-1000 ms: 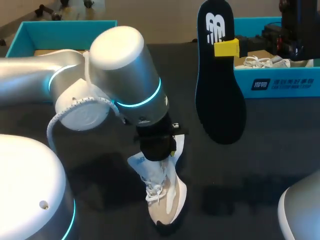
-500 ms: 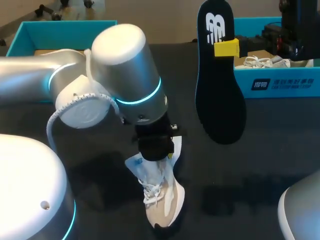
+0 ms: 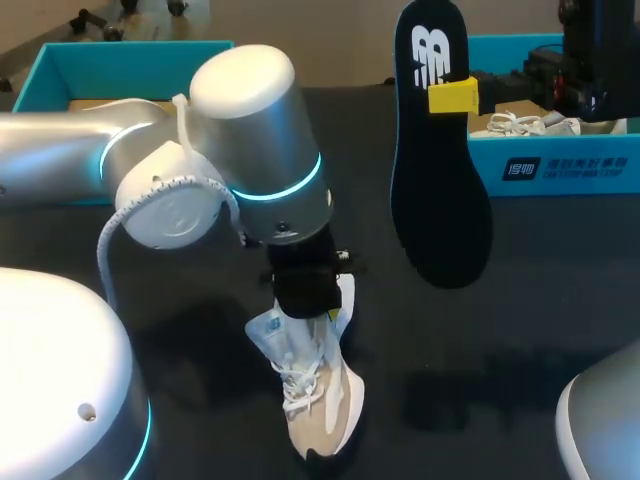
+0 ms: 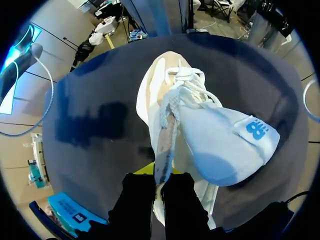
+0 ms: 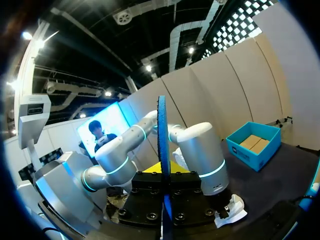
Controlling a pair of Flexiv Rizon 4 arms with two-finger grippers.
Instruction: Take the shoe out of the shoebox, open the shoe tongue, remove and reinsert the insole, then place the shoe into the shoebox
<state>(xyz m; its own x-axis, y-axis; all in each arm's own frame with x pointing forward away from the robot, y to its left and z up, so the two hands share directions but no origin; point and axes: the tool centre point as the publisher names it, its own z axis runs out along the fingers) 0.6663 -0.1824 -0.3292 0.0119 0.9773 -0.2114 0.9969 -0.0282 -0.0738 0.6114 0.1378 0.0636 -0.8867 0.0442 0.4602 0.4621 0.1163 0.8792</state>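
The left arm (image 3: 240, 170) comes in from the left. Its thick silver joint covers much of the table (image 3: 560, 300) and part of the far-left box (image 3: 130, 52). Its black wrist also hides the shoe's heel in the head view.

The shoe (image 3: 318, 400) is held over the dark table near the front edge, toe pointing to the front. It is beige and white with white laces. In the left wrist view its pale blue tongue (image 4: 225, 147) is folded out to one side, so the mouth is open. The left gripper (image 4: 159, 176) has its fingers drawn narrow, pinching the rim of the shoe's mouth between them. A bit of yellow tip shows beside the rim.

The black insole (image 3: 438, 170) hangs in the air to the right of the shoe, well apart from it, heel end up and toe end down. It covers the near-left corner of the shoebox (image 3: 570, 160) behind it. The right gripper (image 3: 455, 97) is clamped on the insole's edge near the heel. In the right wrist view the insole stands edge-on between the fingers.

The teal shoebox sits at the far right of the table and is open. Inside lies another shoe (image 3: 520, 124), pale with white laces and mostly hidden by the wall. The far-left box is also teal and open. A brown sheet (image 3: 95, 103) lies flat on its floor.
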